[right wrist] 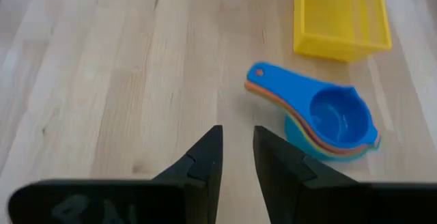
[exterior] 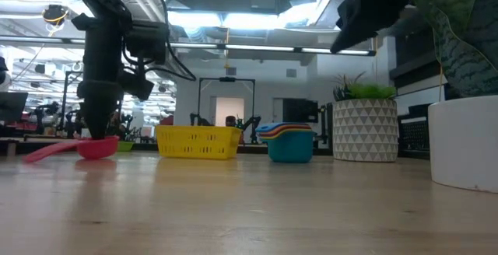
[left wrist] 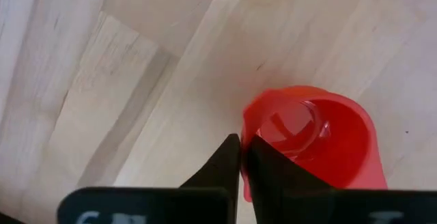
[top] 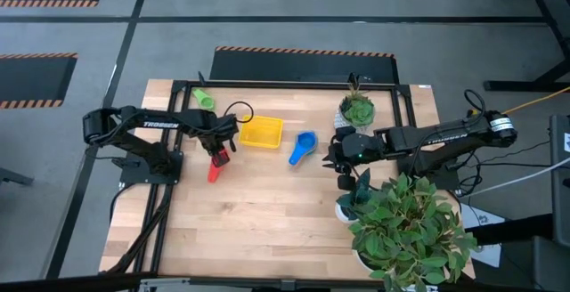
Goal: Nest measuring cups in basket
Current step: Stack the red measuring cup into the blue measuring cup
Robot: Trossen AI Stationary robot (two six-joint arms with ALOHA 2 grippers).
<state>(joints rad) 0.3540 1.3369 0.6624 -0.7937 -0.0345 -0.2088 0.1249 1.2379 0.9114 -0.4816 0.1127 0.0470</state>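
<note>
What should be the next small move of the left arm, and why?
Probably lift the red cup a little off the table. The left gripper seems shut on the cup's rim, and the low view shows the cup at table level. The stacked cups lie beyond the yellow basket, so it must clear the wood before travelling.

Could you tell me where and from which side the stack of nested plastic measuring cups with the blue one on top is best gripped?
Probably by the flat handles of the nested stack of plastic measuring cups, from above. The handles lie fanned together, pointing away from the yellow plastic basket towards open table, and look thin enough for the right gripper, which hovers open nearby; the round bowls look too wide.
</note>
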